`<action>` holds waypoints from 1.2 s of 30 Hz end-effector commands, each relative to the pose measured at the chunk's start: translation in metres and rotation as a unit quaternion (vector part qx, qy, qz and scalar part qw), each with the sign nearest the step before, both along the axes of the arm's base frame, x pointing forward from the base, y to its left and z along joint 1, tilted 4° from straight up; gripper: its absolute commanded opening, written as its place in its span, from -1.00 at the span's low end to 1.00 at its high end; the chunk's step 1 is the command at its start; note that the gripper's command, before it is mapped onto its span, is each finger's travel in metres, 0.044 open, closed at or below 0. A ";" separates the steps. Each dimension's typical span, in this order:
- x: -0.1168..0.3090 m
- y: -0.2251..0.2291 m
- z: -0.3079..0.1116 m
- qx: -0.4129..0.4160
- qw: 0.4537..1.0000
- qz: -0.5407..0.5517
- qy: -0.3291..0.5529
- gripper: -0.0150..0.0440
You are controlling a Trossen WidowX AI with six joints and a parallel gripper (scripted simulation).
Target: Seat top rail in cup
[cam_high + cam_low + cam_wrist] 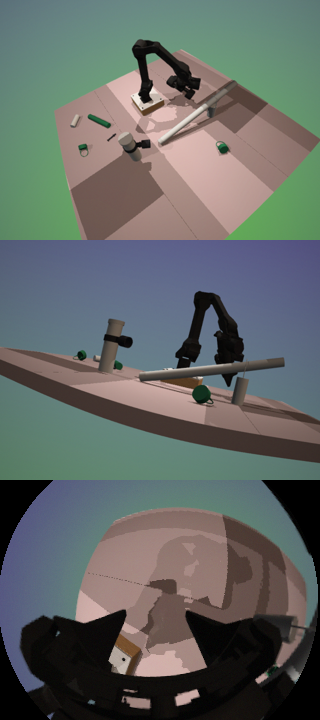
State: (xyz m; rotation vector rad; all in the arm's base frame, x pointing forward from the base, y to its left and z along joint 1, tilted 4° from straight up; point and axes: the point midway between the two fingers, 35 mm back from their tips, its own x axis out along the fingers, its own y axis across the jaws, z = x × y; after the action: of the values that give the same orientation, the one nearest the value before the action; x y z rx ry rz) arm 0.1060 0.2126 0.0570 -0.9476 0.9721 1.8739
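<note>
The white rail [184,122] [180,372] slants through the wire loop [216,103] [245,372] on the short post [211,112] [240,391]. Its lower end is down near the table, below and apart from the black end cup [146,143] [125,342]. The cup sticks out from the black band [131,148] [110,338] on the big post [135,155] [108,356], below the post cap [125,138] [116,322]. My gripper [180,88] [156,613] is open and empty, on the robot-base side of the rail, apart from it.
The robot base [153,106] [122,656] stands behind the rail. A green cap [223,148] [201,394] lies in front of the rail. Beyond the big post lie a green rod [99,121], a short pale rod [74,120], a dark bolt [111,137] and another green cap [82,146] [81,355].
</note>
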 end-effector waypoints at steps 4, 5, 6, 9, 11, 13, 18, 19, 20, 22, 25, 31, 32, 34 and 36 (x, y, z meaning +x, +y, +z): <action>0.089 -0.032 0.044 -0.031 0.958 -0.277 -0.060 1.00; 0.102 -0.040 0.052 -0.034 0.944 -0.321 -0.067 1.00; 0.113 -0.050 0.060 -0.036 0.928 -0.364 -0.074 1.00; 0.144 -0.082 0.086 -0.039 0.865 -0.491 -0.092 1.00; 0.161 -0.106 0.104 -0.037 0.814 -0.571 -0.102 1.00; 0.174 -0.133 0.123 -0.032 0.754 -0.647 -0.110 1.00; 0.188 -0.203 0.171 -0.006 0.580 -0.804 -0.127 1.00; 0.188 -0.210 0.176 -0.002 0.561 -0.818 -0.128 1.00; 0.188 -0.213 0.177 -0.001 0.554 -0.822 -0.129 1.00; 0.188 -0.213 0.177 -0.001 0.554 -0.822 -0.129 1.00; 0.188 -0.213 0.177 -0.001 0.554 -0.822 -0.129 1.00; 0.198 -0.241 0.172 -0.037 0.618 -0.759 -0.203 1.00; 0.201 -0.251 0.170 -0.048 0.634 -0.739 -0.223 1.00; 0.205 -0.270 0.167 -0.073 0.668 -0.693 -0.262 1.00; 0.208 -0.288 0.163 -0.100 0.700 -0.641 -0.297 1.00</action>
State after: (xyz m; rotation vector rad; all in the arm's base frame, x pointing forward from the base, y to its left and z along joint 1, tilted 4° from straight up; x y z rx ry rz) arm 0.3080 -0.0461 0.2247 -0.3598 0.9781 0.1751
